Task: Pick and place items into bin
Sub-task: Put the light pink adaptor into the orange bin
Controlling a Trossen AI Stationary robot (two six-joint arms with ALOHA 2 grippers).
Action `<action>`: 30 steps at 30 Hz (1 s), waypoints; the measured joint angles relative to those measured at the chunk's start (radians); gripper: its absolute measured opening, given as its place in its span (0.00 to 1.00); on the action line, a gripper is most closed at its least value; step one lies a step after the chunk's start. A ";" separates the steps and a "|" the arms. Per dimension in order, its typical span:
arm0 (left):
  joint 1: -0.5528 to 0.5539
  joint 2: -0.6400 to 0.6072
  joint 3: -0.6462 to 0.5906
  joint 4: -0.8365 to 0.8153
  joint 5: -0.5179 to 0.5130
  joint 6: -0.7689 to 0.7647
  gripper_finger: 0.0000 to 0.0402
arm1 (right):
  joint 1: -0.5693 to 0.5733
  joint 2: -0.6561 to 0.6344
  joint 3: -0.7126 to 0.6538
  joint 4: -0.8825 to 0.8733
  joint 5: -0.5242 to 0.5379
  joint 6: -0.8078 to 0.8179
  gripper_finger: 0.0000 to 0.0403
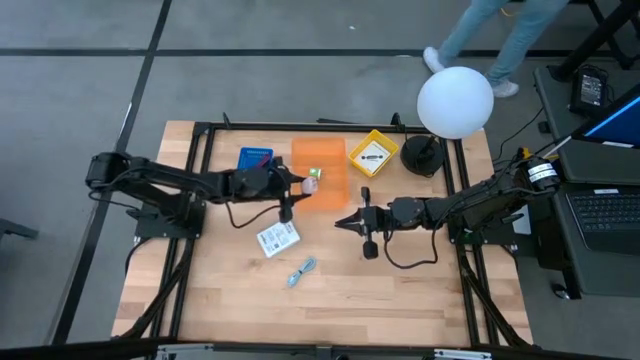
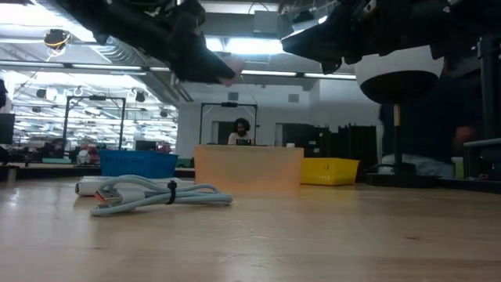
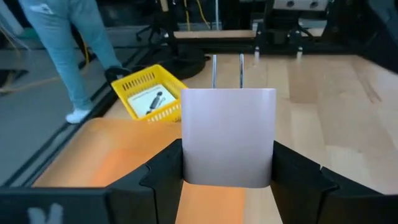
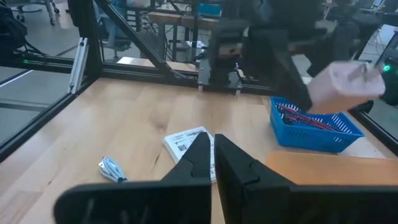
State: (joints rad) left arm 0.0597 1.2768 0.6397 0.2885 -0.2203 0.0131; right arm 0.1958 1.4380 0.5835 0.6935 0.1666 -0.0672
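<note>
My left gripper (image 1: 300,186) reaches out level over the left side of the orange bin (image 1: 322,160) and is shut on a pale pink cube (image 3: 228,137) with two metal prongs (image 3: 227,70) on its far face. A tiny greenish piece (image 1: 313,174) shows beside it at the bin. My right gripper (image 1: 343,222) hovers shut near the table's middle, touching nothing. A white printed packet (image 1: 278,238) and a light-blue bundled cord (image 1: 302,270) lie flat on the wood. The blue basket (image 4: 314,124) holds a dark-red cord (image 4: 305,117). My left gripper pinches the pink cube between its two fingers (image 3: 163,174), one on each of two opposite side faces (image 3: 189,155). The fingers come in level from the table's left. The cube is lifted clear above the orange bin, its prongs pointing away from the gripper.
A yellow basket (image 1: 372,153) with a small item sits right of the orange bin. The white globe lamp (image 1: 455,100) stands on a black base (image 1: 422,153) at the far right. A person's legs (image 1: 500,35) pass beyond the far edge. Bare wood lies along the near side.
</note>
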 joint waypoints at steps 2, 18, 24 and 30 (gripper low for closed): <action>0.020 0.023 0.007 -0.004 0.031 0.004 0.48 | -0.007 0.000 0.000 0.002 0.000 0.003 0.01; 0.138 0.307 0.311 -0.438 0.091 0.143 0.48 | -0.087 0.000 0.000 -0.019 0.000 0.006 0.01; 0.160 0.387 0.405 -0.519 0.092 0.194 0.48 | -0.120 0.000 0.000 -0.019 0.001 0.009 0.01; 0.159 0.436 0.411 -0.526 0.095 0.212 0.49 | -0.139 0.000 0.000 -0.016 0.000 0.006 0.01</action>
State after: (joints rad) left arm 0.2188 1.7130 1.0512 -0.2373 -0.1256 0.2255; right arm 0.0568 1.4380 0.5835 0.6773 0.1665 -0.0607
